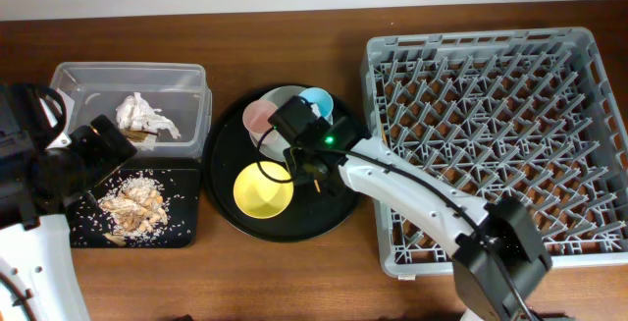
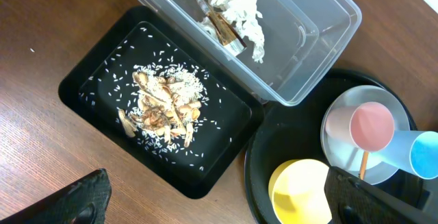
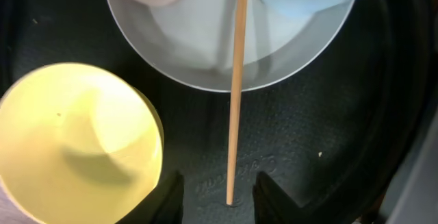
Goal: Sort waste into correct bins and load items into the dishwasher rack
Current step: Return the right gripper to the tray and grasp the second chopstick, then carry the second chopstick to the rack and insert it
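Observation:
My right gripper (image 3: pixel 220 200) (image 1: pixel 316 176) is open low over the round black tray (image 1: pixel 324 213), its fingers either side of the near end of one wooden chopstick (image 3: pixel 236 80), not touching it. The chopstick leans from the pale plate (image 3: pixel 205 53) (image 1: pixel 285 93) down to the tray floor. A pink cup (image 1: pixel 260 117) and a light blue cup (image 1: pixel 316 100) sit on the plate. The yellow bowl (image 1: pixel 262 188) (image 3: pixel 75 142) stands beside it. My left gripper (image 2: pixel 219 203) (image 1: pixel 103 149) is open and empty, high above the bins. The grey rack (image 1: pixel 491 125) is at the right.
The clear tub (image 1: pixel 128 71) (image 2: pixel 321 59) holds the white tissue (image 2: pixel 239 5) and the gold-brown wrapper (image 2: pixel 222 27). The shallow black tray (image 2: pixel 89 80) (image 1: pixel 182 228) holds food scraps with rice grains (image 2: pixel 164 101). The tub, the black tray and the round tray stand close together.

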Robot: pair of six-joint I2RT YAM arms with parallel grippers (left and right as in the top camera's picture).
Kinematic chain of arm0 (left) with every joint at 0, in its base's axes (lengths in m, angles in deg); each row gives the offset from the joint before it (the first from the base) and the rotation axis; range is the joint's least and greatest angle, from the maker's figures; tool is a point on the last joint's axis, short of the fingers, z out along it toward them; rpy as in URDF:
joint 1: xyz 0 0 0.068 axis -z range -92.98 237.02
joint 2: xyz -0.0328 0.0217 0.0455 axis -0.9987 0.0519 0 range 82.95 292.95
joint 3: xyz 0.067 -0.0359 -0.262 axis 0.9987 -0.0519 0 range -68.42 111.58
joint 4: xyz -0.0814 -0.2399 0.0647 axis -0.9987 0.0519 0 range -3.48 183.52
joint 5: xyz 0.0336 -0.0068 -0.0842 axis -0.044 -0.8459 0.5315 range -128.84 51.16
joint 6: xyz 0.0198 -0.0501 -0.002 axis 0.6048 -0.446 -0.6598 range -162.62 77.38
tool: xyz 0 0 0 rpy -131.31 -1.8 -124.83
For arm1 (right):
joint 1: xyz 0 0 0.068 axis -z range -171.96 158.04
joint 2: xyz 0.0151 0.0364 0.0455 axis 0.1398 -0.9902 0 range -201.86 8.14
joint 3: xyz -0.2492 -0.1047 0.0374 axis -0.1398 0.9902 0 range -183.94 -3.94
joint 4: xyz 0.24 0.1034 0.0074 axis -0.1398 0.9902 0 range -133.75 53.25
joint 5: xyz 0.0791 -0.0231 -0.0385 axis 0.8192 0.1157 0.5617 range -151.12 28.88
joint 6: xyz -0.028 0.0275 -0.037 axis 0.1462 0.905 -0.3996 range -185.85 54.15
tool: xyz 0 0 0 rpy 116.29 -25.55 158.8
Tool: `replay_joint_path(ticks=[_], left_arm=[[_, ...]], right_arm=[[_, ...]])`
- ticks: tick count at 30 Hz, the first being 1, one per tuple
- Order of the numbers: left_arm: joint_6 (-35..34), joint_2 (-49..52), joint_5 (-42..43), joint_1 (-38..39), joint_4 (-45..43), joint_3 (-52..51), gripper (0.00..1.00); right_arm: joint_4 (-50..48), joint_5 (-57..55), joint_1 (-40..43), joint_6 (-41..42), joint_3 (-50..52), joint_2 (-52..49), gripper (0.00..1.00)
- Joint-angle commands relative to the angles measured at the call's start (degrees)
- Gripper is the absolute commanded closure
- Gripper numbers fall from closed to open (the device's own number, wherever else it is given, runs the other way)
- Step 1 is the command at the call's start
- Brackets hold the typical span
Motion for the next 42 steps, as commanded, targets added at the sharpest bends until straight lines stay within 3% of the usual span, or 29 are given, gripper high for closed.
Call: replay_joint_path(ticks=[1, 9, 24, 28, 32, 42], left_arm=[[-0.5, 0.2, 0.0, -0.1, 0.1, 0.5, 0.01], [-0.5, 0.2, 0.0, -0.1, 0.1, 0.5, 0.01], [-0.5, 0.2, 0.0, -0.1, 0.1, 0.5, 0.01], [-0.5, 0.2, 0.0, -0.1, 0.1, 0.5, 0.01], [-0.5, 0.2, 0.0, -0.1, 0.1, 0.5, 0.01], [-0.5, 0.2, 0.0, -0.1, 0.1, 0.5, 0.01]], right_arm=[[0.1, -0.7, -1.3, 1.2, 0.9, -1.8, 0.66], [1.5, -0.7, -1.3, 2.3, 1.9, -2.1, 0.71], [-16.7, -2.3, -1.2, 2.3, 16.6, -2.1, 0.71], [-16.6, -2.6, -1.2, 2.3, 16.6, -2.1, 0.73], [-15.6, -2.6, -1.2, 2.2, 15.5, -1.4, 0.91], [-3.8, -2.6, -1.2, 2.3, 5.9, 4.0, 0.96]])
